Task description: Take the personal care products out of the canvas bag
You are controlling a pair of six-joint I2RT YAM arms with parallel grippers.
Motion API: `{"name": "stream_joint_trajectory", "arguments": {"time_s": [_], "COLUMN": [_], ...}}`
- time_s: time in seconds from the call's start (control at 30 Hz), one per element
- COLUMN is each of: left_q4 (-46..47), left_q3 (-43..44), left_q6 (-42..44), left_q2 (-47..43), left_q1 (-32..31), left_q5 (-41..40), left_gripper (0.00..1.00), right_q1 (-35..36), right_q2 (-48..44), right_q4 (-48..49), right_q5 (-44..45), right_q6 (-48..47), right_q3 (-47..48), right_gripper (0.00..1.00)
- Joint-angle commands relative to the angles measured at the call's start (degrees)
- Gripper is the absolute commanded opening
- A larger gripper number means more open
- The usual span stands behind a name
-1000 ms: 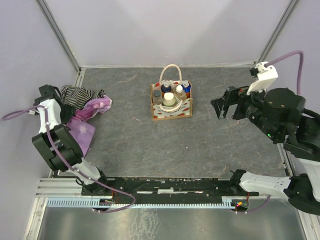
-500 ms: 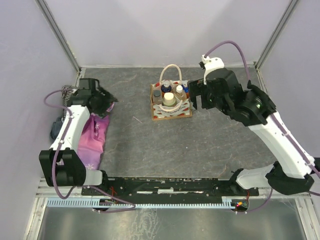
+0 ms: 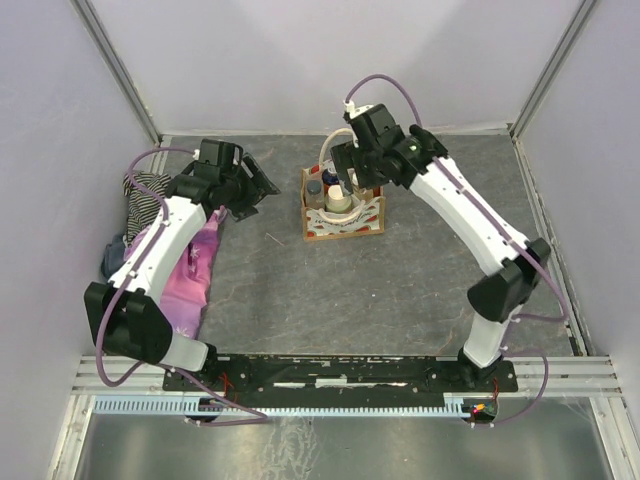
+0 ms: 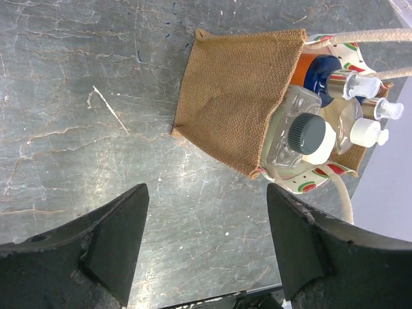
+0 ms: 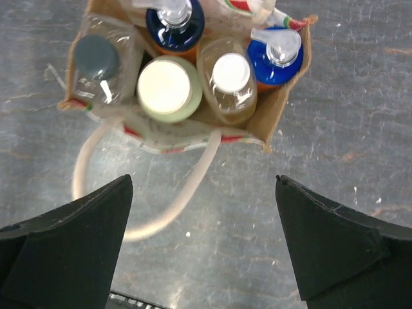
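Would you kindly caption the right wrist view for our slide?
Open right gripper poised above the canvas bag, with all five bottles standing inside.

My right gripper (image 3: 338,176) has swung over the canvas bag (image 3: 345,223); my left gripper (image 3: 256,184) has approached its left side.

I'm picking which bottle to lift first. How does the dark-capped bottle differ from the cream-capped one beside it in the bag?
The dark-capped bottle has a small grey cap with clear shoulders showing around it; the cream-capped bottle has a slightly wider lid with its pale green body showing around it. The dark-capped bottle sits in a corner of the canvas bag; the cream-capped bottle stands mid-row. Both stand upright inside the bag.
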Motion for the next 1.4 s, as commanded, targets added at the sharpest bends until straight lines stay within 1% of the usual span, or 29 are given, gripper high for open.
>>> {"name": "stream_joint_trajectory", "arguments": {"time_s": [0.0,0.1,0.2,0.37,0.5,0.57,0.67,0.77,0.87,0.93,1.03,1.1,1.13,1.2,1.23,1.27,1.3,1.37], "left_q4": [0.9,3.7,5.6,5.7,6.5,6.5,6.1,4.9,4.3,4.3,4.3,4.2,4.2,4.2,4.2,4.1,3.5,2.0], "left_q3": [1.8,3.1,6.1,11.0,12.8,13.2,12.5,12.2,11.4,10.4,8.6,7.7,7.4,7.4,7.4,7.7,8.0,8.2], "left_q6": [3.2,4.2,4.8,5.6,6.8,7.7,8.1,8.3,8.0,7.4,6.2,5.3,5.0,4.6,4.4,4.3,4.2,4.0], "left_q2": [0.6,1.7,4.4,8.7,10.8,11.4,12.1,13.0,12.6,11.7,11.4,11.6,11.7,12.4,12.7,13.0,13.1,12.0], "left_q1": [-0.3,-0.7,-2.3,-5.8,-8.8,-11.1,-13.6,-15.4,-16.7,-17.9,-19.4,-20.1,-20.7,-21.3,-21.6,-21.9,-22.2,-22.5], "left_q5": [-0.2,1.7,2.5,2.3,3.0,2.7,1.6,0.7,0.6,0.6,1.2,1.2,1.0,1.9,2.7,3.4,3.4,2.0], "left_gripper": [0.81,0.82,0.82,0.82,0.81,0.81,0.80,0.78,0.74,0.70,0.68,0.65,0.62,0.49,0.36,0.18,0.05,0.03], "right_q1": [-2.9,-4.7,-6.4,-8.1,-8.2,-8.3,-8.3,-8.2,-8.2,-8.3,-8.2,-8.2,-8.3,-8.2,-8.2,-8.2,-8.3,-8.3], "right_q2": [4.6,7.4,8.3,11.1,12.9,12.2,9.2,7.6,4.7,3.0,1.8,1.3,1.2,1.2,1.3,1.5,1.6,1.8], "right_q4": [6.2,7.8,11.8,15.1,14.1,14.3,16.8,16.7,17.9,18.7,18.4,18.3,18.2,18.1,18.1,18.0,17.9,17.7], "right_q5": [-1.7,-3.2,-6.3,-11.0,-12.9,-13.3,-13.0,-12.5,-12.1,-11.5,-10.7,-10.3,-10.2,-10.3,-10.4,-10.5,-10.4,-10.5], "right_q6": [-4.5,-5.6,-5.9,-6.5,-6.6,-5.8,-5.3,-5.7,-5.7,-5.5,-5.3,-5.2,-5.1,-5.0,-5.0,-4.9,-4.9,-4.7], "right_q3": [2.4,1.8,-0.9,-1.5,-0.4,-2.3,-7.6,-10.0,-13.4,-15.3,-15.8,-15.8,-15.7,-15.5,-15.3,-15.1,-15.0,-14.7], "right_gripper": [1.00,1.00,0.99,0.95,0.93,0.93,0.93,0.92,0.92,0.92,0.93,0.93,0.93,0.93,0.93,0.93,0.93,0.92]}}
